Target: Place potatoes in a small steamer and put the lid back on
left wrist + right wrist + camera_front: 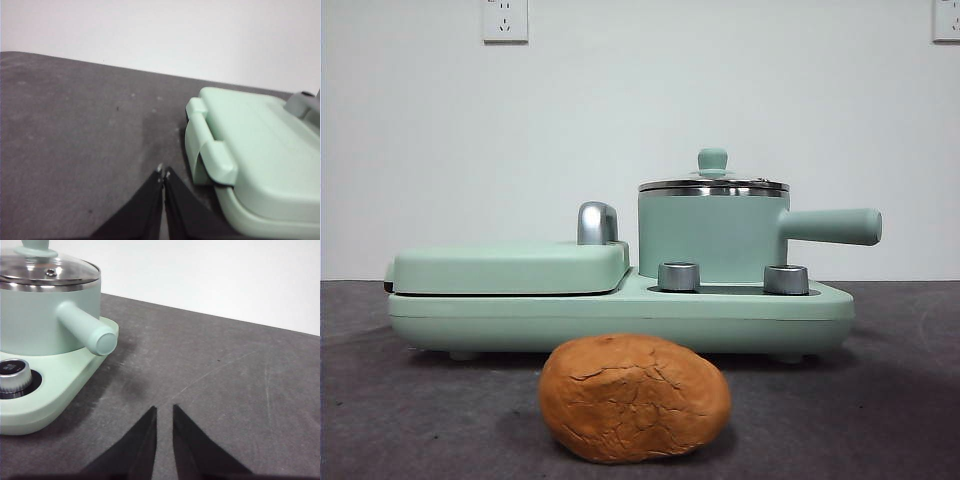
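- Nearest the front camera, on the dark grey table [410,420], lies the potato [634,397]: an oval orange-brown lump with cracked matte skin, resting on its side just in front of the appliance and apart from it.
- Behind the potato, the small steamer [710,235] stands upright on the right half of the mint-green base [620,318], its long straight handle [832,226] pointing right.
- The lid [713,183] sits on the steamer, glass disc with steel rim and a mint-green knob [712,160] at its centre; the right wrist view shows the lid [47,271] closed over the pot [45,320].
- Two metal dials [679,276] stand on the base in front of the steamer, one on either side.
- On the base's left half lies the flat grill plate [510,267], shut, with a chrome handle [597,222] at its back right corner.
- The left gripper [163,172] hovers over bare table just beside the grill plate's hinged end [210,150], jaws pressed together and holding nothing.
- The right gripper [164,409] hovers over bare table near the steamer's handle [85,329], jaws a narrow slit apart and empty.
- Neither arm shows in the front view.
- A white wall [640,120] with two power sockets [505,19] rises behind the table.
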`<state>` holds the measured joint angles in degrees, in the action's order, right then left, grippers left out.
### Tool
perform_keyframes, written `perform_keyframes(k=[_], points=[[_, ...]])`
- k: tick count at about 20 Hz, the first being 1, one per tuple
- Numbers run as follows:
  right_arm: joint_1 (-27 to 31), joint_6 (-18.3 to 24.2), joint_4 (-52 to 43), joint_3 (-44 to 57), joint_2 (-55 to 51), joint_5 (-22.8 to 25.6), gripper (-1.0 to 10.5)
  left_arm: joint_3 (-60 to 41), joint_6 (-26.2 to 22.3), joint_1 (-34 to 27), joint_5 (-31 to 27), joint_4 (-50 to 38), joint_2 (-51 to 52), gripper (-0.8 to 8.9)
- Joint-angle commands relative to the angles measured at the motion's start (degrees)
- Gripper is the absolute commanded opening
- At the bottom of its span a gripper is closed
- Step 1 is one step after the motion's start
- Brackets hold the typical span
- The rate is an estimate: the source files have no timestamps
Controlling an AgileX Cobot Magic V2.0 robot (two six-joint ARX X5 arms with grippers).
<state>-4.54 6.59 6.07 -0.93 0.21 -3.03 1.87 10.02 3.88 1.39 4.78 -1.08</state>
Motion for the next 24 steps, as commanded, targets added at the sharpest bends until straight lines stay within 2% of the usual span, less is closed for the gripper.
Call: perform_keyframes(k=[1, 3, 5, 8, 9, 12, 15, 19, 21, 24], points=[[-0.1, -3.7, -1.9, 0.2, 0.0, -0.3, 0.5, -1.1, 5.7, 0.0, -0.1, -1.9, 0.1, 0.06], [-0.1, -8.5, -4.0, 0.2, 0.0, 0.0, 0.5, -1.1, 11.3, 0.0, -0.1, -2.3, 0.1, 0.06], [-0.1, -12.9, -5.9, 0.2, 0.0, 0.2, 0.5, -1.1, 14.6, 0.0, -0.1, -2.6, 0.1, 0.06], [-0.1, -20.0, -8.5, 0.2, 0.0, -0.9, 0.5, -1.1, 17.8, 0.0, -0.1, -4.6, 0.1, 0.06], [-0.1, -23.7, -10.0, 0.2, 0.0, -2.6, 0.5, -1.1, 18.3, 0.0, 0.0, -5.3, 0.1, 0.06], [-0.1, -30.6, -14.2, 0.2, 0.0, -2.9, 0.5, -1.0, 18.4, 0.0, 1.1, -7.7, 0.1, 0.06], [-0.1, -32.8, -18.9, 0.2, 0.0, -2.9, 0.5, -0.9, 21.4, 0.0, 1.4, -12.8, 0.1, 0.06], [-0.1, -40.0, -22.8, -0.8, 0.0, -2.8, 0.1, -0.1, 28.7, 0.0, 1.4, -20.7, 0.0, 0.07], [-0.1, -42.3, -21.0, -2.7, 0.1, -2.8, 0.1, 1.6, 30.2, 0.0, 1.5, -20.2, 0.0, 0.08], [-0.1, -42.6, -13.5, -7.7, 1.6, -3.3, 0.1, 6.3, 30.1, 0.0, 2.4, -14.1, -0.7, 0.09]])
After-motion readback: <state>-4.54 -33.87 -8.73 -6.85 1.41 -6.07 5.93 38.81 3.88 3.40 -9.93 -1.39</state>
